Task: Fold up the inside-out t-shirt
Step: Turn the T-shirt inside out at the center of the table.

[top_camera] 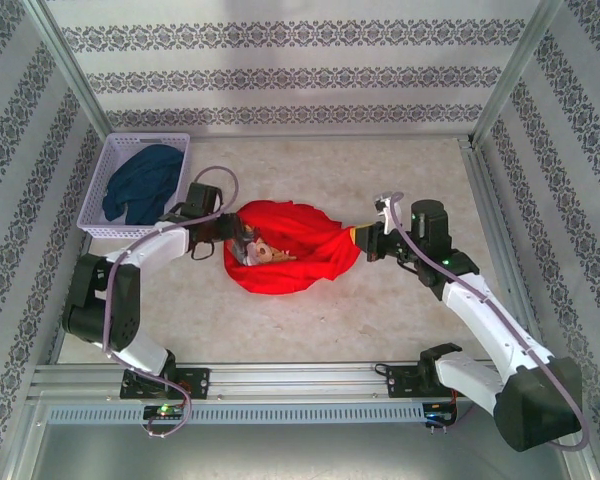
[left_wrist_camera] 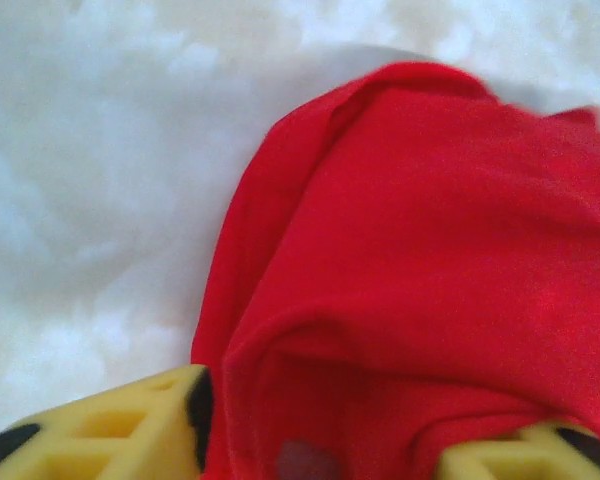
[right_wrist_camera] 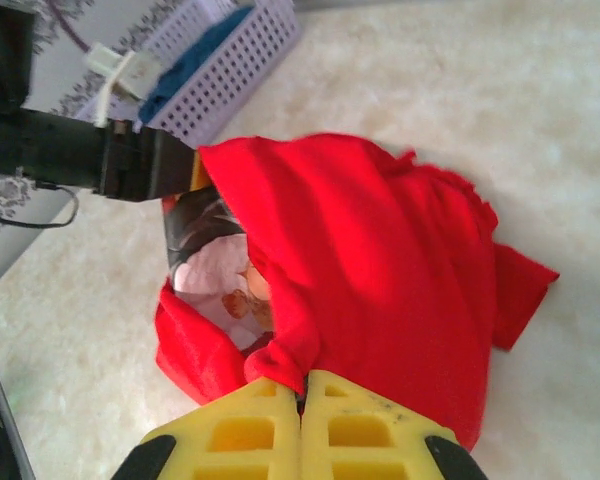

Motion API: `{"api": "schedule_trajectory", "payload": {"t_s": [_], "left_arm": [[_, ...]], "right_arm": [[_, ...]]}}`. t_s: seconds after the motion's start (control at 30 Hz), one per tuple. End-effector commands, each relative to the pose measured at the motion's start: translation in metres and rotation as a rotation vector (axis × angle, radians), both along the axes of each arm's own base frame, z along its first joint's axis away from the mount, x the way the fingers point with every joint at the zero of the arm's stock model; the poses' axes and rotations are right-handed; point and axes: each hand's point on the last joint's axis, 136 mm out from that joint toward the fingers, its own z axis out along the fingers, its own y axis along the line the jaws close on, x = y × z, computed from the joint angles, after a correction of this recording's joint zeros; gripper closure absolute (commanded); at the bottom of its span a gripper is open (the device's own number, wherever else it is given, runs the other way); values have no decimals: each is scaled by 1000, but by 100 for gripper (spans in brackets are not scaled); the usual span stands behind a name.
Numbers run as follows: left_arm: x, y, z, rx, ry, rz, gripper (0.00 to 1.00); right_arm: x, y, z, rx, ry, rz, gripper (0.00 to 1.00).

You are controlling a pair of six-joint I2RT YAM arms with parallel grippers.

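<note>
The inside-out t-shirt (top_camera: 298, 250) lies bunched in a red heap mid-table, with a patch of its multicoloured print (right_wrist_camera: 212, 268) showing at its left end. My left gripper (top_camera: 236, 243) is at that left end. In the left wrist view its jaws (left_wrist_camera: 320, 440) stand apart with red fabric (left_wrist_camera: 410, 250) filling the gap between the yellow fingers (left_wrist_camera: 110, 430). My right gripper (top_camera: 360, 238) is at the shirt's right end, its fingers (right_wrist_camera: 302, 392) shut tight on a pinched fold of red cloth (right_wrist_camera: 280, 355).
A white perforated basket (top_camera: 108, 150) holding a dark navy garment (top_camera: 143, 182) stands at the back left, just behind the left arm. Pale table surface (top_camera: 380, 320) surrounds the shirt. Metal frame rails (top_camera: 280, 380) run along the near edge and sides.
</note>
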Motion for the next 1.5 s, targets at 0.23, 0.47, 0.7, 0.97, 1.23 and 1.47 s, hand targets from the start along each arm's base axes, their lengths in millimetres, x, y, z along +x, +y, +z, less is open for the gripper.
{"api": "schedule_trajectory", "payload": {"t_s": [0.23,0.47,0.7,0.97,1.23,1.47], "left_arm": [[-73,-61,52,155,-120,-159,29],[-53,-110,25,65,-50,-252,46],[3,-116,-6,36,-36,-185,40],[35,-105,62,-139,-215,-178,100],[-4,-49,168,-463,-366,-217,100],[-11,-34,206,-727,-388,-235,100]], "right_arm": [[5,2,4,25,17,-35,100],[10,8,12,19,-6,-20,100],[12,11,27,36,-41,-18,100],[15,-15,70,33,-100,-127,100],[12,-88,92,112,-59,-432,100],[20,-102,20,-26,84,-508,100]]}}
